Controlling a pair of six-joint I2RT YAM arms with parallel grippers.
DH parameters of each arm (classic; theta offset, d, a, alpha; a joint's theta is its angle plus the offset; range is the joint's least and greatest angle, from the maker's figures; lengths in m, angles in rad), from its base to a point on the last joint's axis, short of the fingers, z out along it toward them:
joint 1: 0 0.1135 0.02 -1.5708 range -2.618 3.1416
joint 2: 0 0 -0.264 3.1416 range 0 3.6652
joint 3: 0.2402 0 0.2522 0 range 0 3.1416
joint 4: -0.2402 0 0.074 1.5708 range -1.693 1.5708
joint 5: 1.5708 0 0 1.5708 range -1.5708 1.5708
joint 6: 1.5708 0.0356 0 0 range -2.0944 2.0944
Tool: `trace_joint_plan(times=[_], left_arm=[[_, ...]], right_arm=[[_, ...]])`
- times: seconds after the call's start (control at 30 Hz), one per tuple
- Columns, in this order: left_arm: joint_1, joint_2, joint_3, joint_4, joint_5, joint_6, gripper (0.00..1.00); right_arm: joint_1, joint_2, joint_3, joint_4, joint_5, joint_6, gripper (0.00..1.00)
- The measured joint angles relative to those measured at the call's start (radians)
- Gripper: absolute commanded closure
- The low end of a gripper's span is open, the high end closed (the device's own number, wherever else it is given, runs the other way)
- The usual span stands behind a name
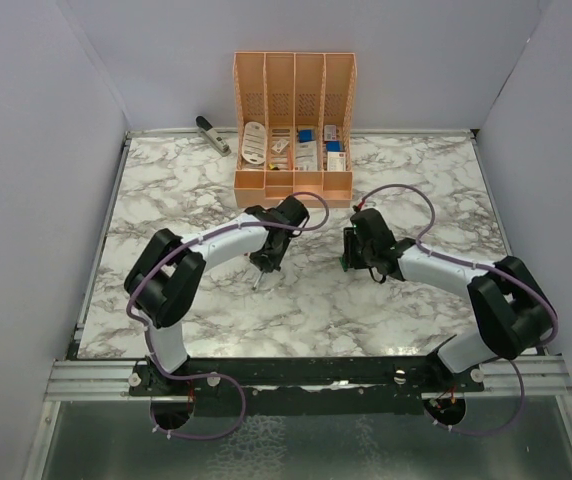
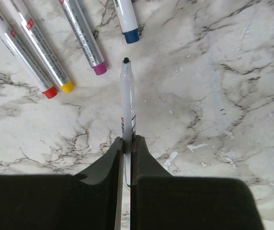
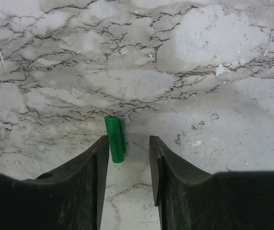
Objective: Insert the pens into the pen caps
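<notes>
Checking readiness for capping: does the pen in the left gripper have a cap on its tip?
No, the pen clamped in the left gripper ends in a bare dark nib with nothing over it.

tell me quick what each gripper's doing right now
Left gripper: shut on the dark-tipped pen.
Right gripper: open, green cap between its jaws, not clamped.

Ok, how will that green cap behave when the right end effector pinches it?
The green cap looks small, stiff plastic, so probably very light. Round, it may roll on the smooth marble table. Lying against one finger, off-centre, it could twist when pinched.
</notes>
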Motion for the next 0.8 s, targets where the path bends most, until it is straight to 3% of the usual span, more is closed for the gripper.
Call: trace_joint_plan(times=[0.27,0.8], left_arm=[[-0.003,-0.101,0.091,-0.021,0.0,0.005,1.0],[0.065,-0.25,0.082,0.048,0.046,-0.006,1.0]], right_arm=[[0.0,0.03,0.012,0.024,-0.021,-0.05,0.56],[0.076,0.129,0.088,-0.012,0.025,-0.073,0.69]])
